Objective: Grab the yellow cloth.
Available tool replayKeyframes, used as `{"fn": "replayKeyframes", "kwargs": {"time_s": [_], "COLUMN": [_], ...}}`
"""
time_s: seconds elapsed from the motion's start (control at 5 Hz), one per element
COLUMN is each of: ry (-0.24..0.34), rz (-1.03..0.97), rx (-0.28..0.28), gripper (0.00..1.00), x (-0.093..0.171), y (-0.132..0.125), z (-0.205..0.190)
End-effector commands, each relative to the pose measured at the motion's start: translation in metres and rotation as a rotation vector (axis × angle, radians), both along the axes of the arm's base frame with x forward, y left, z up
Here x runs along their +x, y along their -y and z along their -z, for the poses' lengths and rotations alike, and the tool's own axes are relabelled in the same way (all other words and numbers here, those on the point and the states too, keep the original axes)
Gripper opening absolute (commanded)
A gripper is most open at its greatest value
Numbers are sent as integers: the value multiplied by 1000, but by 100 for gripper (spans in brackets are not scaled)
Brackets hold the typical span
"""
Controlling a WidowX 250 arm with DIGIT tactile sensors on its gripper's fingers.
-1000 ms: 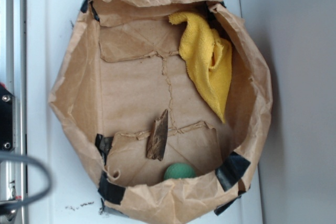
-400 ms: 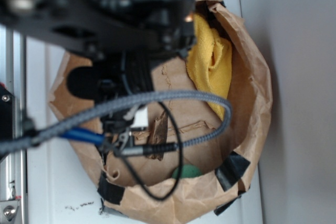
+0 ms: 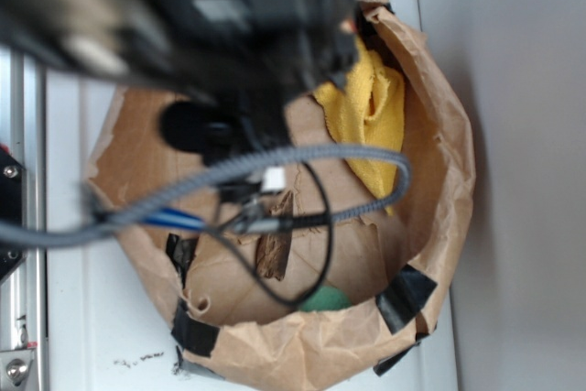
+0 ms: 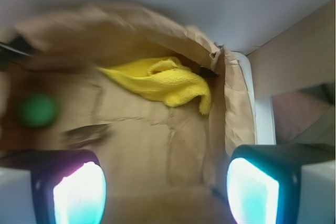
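We saw the gripper (image 4: 165,192) spread wide above the bag (image 4: 231,103), the yellow cloth (image 4: 163,80) lying beyond, untouched.

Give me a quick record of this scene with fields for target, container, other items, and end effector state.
target: yellow cloth, crumpled against the bag's inner wall
container: brown paper bag, open, edges taped
other items: green ball; dark scrap on the bag floor
end effector: open, holding nothing, above the bag floor, apart from the cloth

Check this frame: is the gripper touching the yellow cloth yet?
Apart. In the wrist view the gripper is open, and bare bag floor separates its fingertips from the yellow cloth.
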State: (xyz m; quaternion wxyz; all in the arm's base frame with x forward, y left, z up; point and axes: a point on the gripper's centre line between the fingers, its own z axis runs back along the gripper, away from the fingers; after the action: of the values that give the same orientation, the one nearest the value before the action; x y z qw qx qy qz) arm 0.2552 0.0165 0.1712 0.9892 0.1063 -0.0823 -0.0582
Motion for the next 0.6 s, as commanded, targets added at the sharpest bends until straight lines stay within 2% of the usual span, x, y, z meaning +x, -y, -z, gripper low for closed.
{"fn": "replayKeyframes", "kwargs": {"time_s": [0.0, 0.2, 0.4], "ry": [30, 12, -8], "rz": [153, 123, 98], "rx": [9, 21, -29], "gripper": [100, 100, 100], "x": [20, 35, 57], "y": [-20, -25, -40], "z": [64, 78, 82]}}
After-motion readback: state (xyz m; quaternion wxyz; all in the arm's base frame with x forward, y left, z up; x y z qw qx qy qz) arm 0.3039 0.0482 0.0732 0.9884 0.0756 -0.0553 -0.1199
